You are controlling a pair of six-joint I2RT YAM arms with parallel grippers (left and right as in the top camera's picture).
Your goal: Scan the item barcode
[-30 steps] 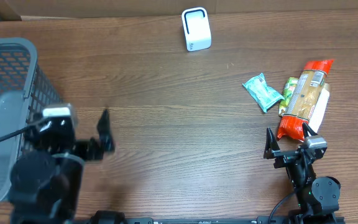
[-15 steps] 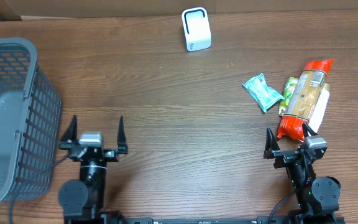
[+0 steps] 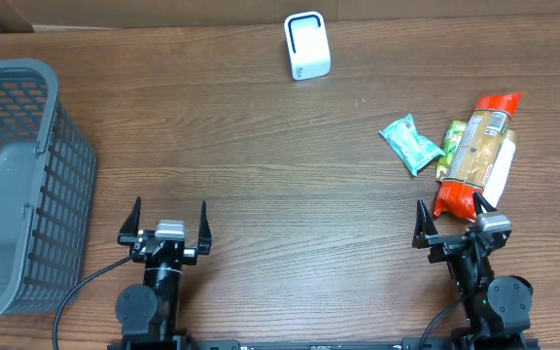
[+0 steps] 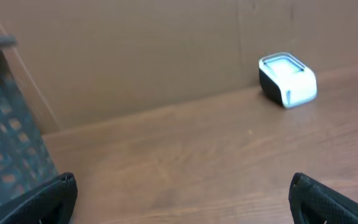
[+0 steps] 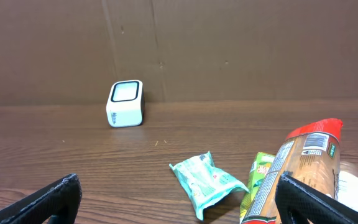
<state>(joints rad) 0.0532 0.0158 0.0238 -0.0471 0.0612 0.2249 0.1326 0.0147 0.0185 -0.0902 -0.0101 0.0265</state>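
Several packaged items lie at the right of the table: a teal packet (image 3: 411,143) (image 5: 205,182), a green packet (image 3: 452,146) (image 5: 263,180) and a long orange-red bag (image 3: 476,151) (image 5: 303,165). A white scanner (image 3: 306,46) (image 4: 288,79) (image 5: 125,103) stands upright at the far edge. My right gripper (image 3: 448,209) (image 5: 179,202) is open at the front right, just short of the bag's near end, holding nothing. At the front left my left gripper (image 3: 169,206) (image 4: 182,199) is open over bare wood, facing the far wall.
A grey mesh basket (image 3: 17,185) (image 4: 5,143) fills the left side, close to my left gripper. A white pack (image 3: 502,170) lies partly under the orange-red bag. A brown cardboard wall (image 5: 229,50) runs along the table's far edge.
My left arm has come down from beside the basket, moved right and settled at the front, its open gripper now pointing at the far wall. The right arm and the items have not moved.
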